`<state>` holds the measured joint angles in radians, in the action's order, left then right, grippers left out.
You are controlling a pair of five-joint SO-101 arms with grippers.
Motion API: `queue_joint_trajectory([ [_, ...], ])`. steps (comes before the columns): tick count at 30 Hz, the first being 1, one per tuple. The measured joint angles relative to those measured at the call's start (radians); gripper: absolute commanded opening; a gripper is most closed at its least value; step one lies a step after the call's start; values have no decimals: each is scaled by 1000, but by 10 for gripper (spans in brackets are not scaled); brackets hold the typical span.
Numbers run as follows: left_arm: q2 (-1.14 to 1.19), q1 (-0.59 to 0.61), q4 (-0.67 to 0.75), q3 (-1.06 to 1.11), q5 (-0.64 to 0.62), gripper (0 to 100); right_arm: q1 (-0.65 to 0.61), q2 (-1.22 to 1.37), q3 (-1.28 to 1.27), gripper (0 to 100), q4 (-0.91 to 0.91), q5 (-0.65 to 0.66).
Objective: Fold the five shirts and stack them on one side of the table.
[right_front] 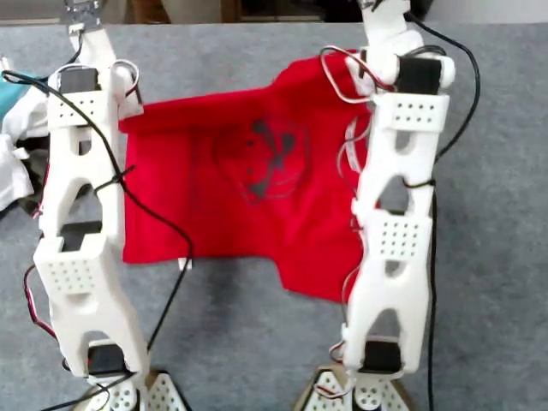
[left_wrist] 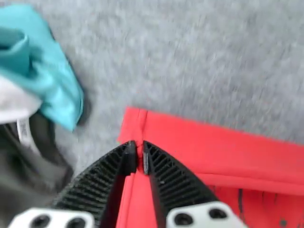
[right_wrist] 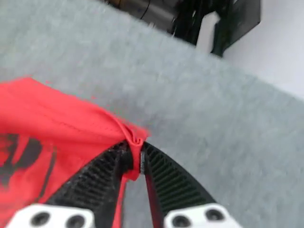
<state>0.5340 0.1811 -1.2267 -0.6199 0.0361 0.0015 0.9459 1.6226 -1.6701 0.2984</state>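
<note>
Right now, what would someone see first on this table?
The big red shirt, spread out in the middle of the grey table. The left gripper and the right gripper each pinch a far corner of it. A heap of teal, white and dark clothes lies at the table's left edge.

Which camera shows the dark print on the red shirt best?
The high view: the whole print lies mid red shirt. The right wrist view catches part of it; the left wrist view just a trace.
</note>
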Motion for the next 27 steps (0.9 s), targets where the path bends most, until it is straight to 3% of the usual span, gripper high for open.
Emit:
queue_joint_trajectory([
  [3, 0, -18, -92, 0, 8, 19, -5, 0, 2, 2, -84, 0],
  [11, 0, -58, -245, 0, 29, 19, -5, -25, -46, 2, -101, 0],
  [27, -44, -11, -318, 190, 54, 19, -21, -431, -801, 2, -72, 38],
])
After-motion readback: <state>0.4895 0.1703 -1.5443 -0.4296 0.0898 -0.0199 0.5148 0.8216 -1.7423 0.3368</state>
